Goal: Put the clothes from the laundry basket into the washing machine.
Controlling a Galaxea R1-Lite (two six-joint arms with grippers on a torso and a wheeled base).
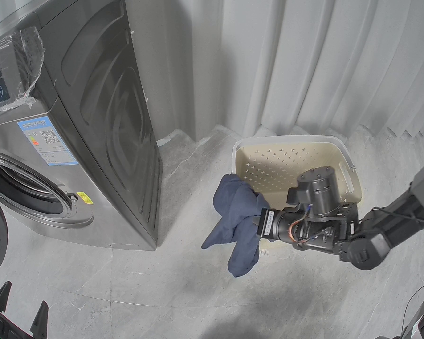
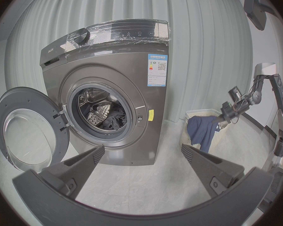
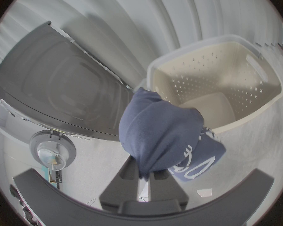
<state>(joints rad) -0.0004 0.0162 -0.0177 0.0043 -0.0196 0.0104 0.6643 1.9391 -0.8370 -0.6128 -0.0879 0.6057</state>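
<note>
Two arms to record. How does the right one stand? — Clerk

Right arm comes in from the robot's right, forearm roughly level over the near edge of the cream plastic laundry basket with star-shaped perforations, wrist pointing towards the grey front-loading washing machine. Right gripper: fingers pressed together, pinching a navy blue garment with white lettering. — Inspector

Location of the garment? — Clerk

It hangs bunched from that gripper at the basket's corner nearest the machine. Its loose ends drape outside the rim, above the pale grey marbled floor tiles. Contact with the rim: cannot tell. — Inspector

And the left arm? — Clerk

Held low at the robot's left, apart from the basket, facing the machine's front. Left gripper: fingers spread wide, nothing between them. — Inspector

Containers and contents? — Clerk

The basket sits on the floor against the white pleated curtain, beside the machine's side panel; its pale bottom shows in the right wrist view. The machine's round door is swung open to one side. Inside the steel drum, dark clothing lies at the bottom. — Inspector
</note>
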